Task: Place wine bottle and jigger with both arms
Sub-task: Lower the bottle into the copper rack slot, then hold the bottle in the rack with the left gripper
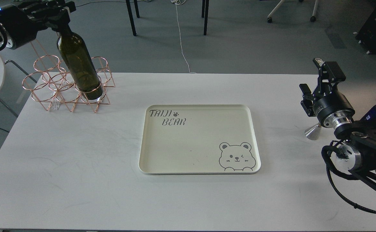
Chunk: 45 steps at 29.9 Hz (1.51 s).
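The dark olive-green wine bottle (78,62) leans slightly left, and its base sits inside a front ring of the copper wire rack (51,93) at the table's far left. My left gripper (59,14) is shut on the bottle's neck at the top left. The small steel jigger (313,131) lies on the table at the right, partly hidden behind my right wrist. My right gripper (315,79) hovers just above and behind the jigger, with its fingers apart and nothing between them.
A cream tray (254,129) with a bear drawing and "TAIJI BEAR" lettering lies at the centre of the white table (78,167). Chair and table legs stand on the grey floor beyond the far edge. A white chair stands off the left edge.
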Available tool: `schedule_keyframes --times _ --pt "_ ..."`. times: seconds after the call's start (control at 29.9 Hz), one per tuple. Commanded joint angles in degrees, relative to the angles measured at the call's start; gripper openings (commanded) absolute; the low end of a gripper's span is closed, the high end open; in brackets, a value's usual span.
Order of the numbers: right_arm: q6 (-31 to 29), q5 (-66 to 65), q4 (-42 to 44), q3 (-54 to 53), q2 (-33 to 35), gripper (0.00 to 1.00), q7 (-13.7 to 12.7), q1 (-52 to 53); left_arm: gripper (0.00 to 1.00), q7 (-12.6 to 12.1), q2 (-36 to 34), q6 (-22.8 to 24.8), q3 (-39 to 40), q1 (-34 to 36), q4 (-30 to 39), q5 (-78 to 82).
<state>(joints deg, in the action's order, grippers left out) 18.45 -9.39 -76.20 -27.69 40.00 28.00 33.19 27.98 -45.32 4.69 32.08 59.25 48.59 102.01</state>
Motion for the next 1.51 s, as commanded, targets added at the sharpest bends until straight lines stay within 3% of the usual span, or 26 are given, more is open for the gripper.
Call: schedule_keyframes --times 0.0,0.74,0.97,1.14,1.2,1.47 --pt "0.0 0.0 -0.1 0.1 0.0 0.96 0.0 0.0 0.10 0.0 0.8 -0.5 0.0 -1.4 -0.1 -0.5" --pt "0.0 0.0 -0.1 0.0 -0.1 0.96 0.0 -0.4 0.14 0.0 3.3 -1.9 0.0 -4.3 -2.4 -1.3" --pt "-0.1 0.0 -0.1 0.0 -0.1 0.96 0.0 -0.4 0.31 0.0 3.3 -1.7 0.0 -4.3 -2.4 -1.3" --pt "-0.1 0.0 -0.1 0.0 0.0 0.96 0.0 -0.4 0.65 0.0 3.3 -1.7 0.0 -4.2 -2.4 -1.4" --pt "0.0 0.0 -0.1 0.0 0.0 0.96 0.0 -0.4 0.74 0.0 3.3 -1.7 0.0 -4.3 -2.4 -1.4" --pt "0.0 0.0 -0.2 0.0 0.2 0.96 0.0 -0.4 0.93 0.0 3.3 -1.6 0.0 -4.2 -2.4 -3.2"
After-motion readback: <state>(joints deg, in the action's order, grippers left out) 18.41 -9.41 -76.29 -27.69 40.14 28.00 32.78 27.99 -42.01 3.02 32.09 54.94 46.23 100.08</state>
